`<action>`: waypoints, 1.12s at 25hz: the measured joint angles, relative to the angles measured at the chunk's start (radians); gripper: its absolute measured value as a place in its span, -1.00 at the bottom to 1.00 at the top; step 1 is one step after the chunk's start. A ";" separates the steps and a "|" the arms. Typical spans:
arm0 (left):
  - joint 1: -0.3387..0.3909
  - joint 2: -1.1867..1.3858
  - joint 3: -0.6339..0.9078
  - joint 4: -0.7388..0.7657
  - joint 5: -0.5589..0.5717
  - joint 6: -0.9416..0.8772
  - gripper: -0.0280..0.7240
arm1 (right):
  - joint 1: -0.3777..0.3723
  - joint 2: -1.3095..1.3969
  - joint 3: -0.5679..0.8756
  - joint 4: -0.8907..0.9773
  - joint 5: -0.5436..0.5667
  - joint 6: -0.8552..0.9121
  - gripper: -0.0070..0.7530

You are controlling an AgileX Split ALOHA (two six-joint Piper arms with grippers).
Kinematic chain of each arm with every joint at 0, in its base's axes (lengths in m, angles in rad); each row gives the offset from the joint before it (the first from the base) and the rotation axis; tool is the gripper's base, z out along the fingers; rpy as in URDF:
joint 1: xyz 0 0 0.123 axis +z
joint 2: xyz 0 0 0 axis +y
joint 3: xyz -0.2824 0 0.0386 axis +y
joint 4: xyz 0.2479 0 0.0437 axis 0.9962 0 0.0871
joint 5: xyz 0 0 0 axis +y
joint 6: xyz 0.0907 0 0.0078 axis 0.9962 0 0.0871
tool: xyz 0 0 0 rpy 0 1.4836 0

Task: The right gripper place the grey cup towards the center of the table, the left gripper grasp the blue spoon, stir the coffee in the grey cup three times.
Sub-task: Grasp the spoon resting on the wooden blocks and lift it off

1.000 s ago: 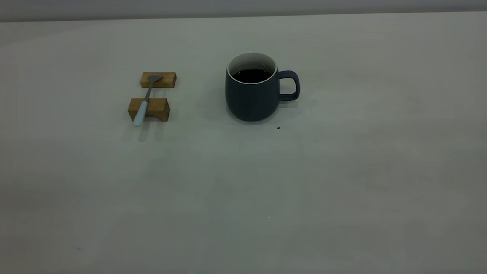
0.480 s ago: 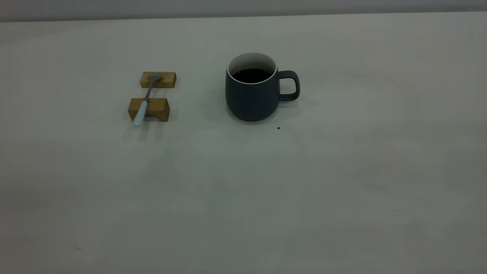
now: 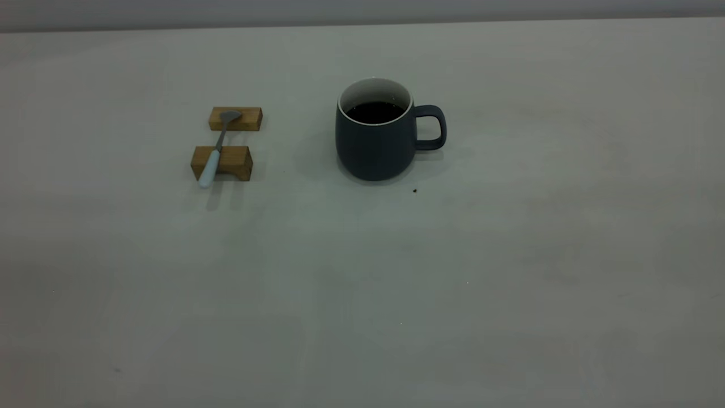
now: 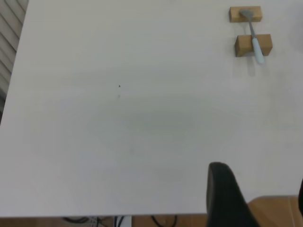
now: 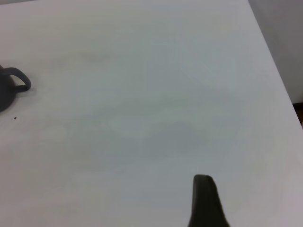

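Grey cup [image 3: 376, 136] upright on worktop [image 3: 510, 255], far from fingers | blue spoon [image 3: 214, 152] across wooden blocks [image 3: 222, 161] | both fingers' state: part open

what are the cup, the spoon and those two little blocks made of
Grey cup: likely ceramic, with a matte slate outside and a white glazed-looking inside. Blue spoon: grey metal neck and bowl; the pale blue handle looks like plastic or enamel, hard to tell which. Two blocks: brown wood, judging by the warm, unpainted look.
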State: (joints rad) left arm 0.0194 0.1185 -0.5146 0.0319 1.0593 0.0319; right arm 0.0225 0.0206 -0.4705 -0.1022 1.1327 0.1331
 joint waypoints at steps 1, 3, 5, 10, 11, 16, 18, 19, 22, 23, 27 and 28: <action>0.000 0.042 -0.010 0.000 -0.024 -0.002 0.28 | 0.000 0.000 0.000 0.000 0.000 0.000 0.44; 0.000 0.154 -0.029 -0.004 -0.084 -0.005 0.34 | 0.000 0.000 0.000 0.000 0.000 0.000 0.44; 0.000 0.266 -0.052 -0.012 -0.130 -0.002 0.43 | 0.000 0.000 0.000 0.000 0.000 0.000 0.44; 0.000 0.603 -0.131 -0.057 -0.201 0.053 0.64 | 0.000 0.000 0.000 0.000 0.000 0.000 0.44; 0.000 0.675 -0.155 -0.077 -0.208 0.067 0.65 | 0.000 0.000 0.000 0.000 0.000 0.000 0.44; 0.000 0.974 -0.258 -0.150 -0.237 0.090 0.65 | 0.000 0.000 0.000 0.000 0.000 0.000 0.44; 0.000 1.077 -0.285 -0.164 -0.262 0.091 0.65 | 0.000 0.000 0.000 0.000 0.000 0.000 0.44; -0.001 1.116 -0.296 -0.166 -0.277 0.090 0.65 | 0.000 0.000 0.000 0.000 0.000 0.000 0.44; -0.031 1.252 -0.315 -0.165 -0.335 0.052 0.65 | 0.000 0.000 0.000 0.000 0.000 0.000 0.44; -0.046 1.288 -0.319 -0.161 -0.355 0.034 0.65 | 0.000 0.000 0.000 0.000 0.000 0.000 0.44; -0.129 1.458 -0.337 -0.130 -0.463 -0.044 0.65 | 0.000 0.000 0.000 0.000 0.000 0.000 0.44; -0.149 1.504 -0.351 -0.118 -0.480 -0.068 0.65 | 0.000 0.000 0.000 0.000 0.000 0.000 0.44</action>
State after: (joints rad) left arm -0.1294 1.6230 -0.8659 -0.0859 0.5789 -0.0359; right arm 0.0225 0.0206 -0.4705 -0.1022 1.1327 0.1331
